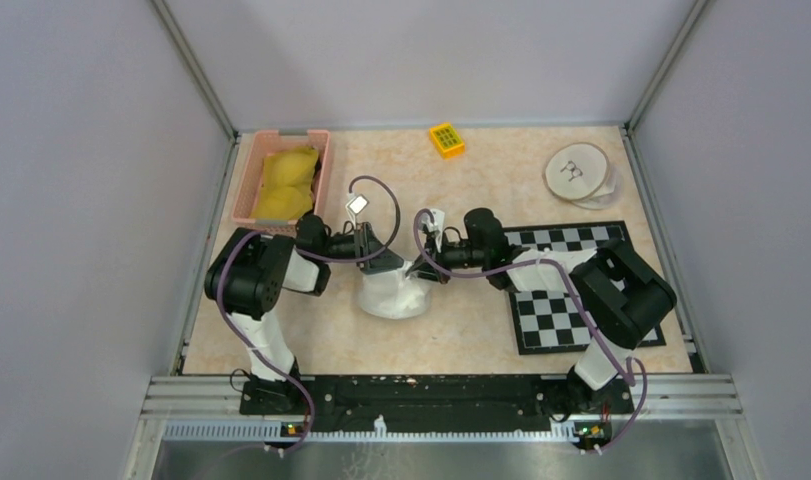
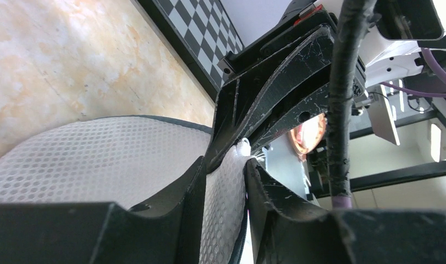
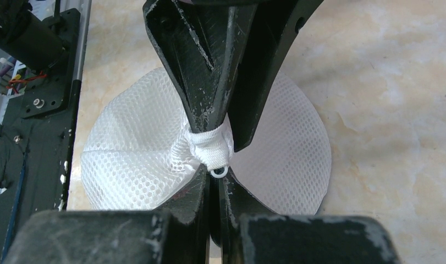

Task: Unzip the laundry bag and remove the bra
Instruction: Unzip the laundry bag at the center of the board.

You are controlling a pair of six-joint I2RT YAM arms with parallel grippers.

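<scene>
Filling the overhead view is a beige marble-patterned counter. On its right lies a black-and-white checkerboard mat. At far left, a pink slatted plastic basket holds yellow padded cup-shaped pieces.

Between the two arms at centre sits the white mesh laundry bag. It is a rounded mound slightly wider than deep, with its gathered zipper end raised toward the far side. Its contents cannot be made out.

Near the far edge lie pale round discs and a small yellow gridded block.

The left gripper is part open around the gathered mesh, and its wrist view shows fabric filling the gap between its fingers. The right gripper meets it head-on, fingers pressed together. Only the right wrist view shows the small white zipper pull ring at their tips. Whether the ring is nipped is unclear.
</scene>
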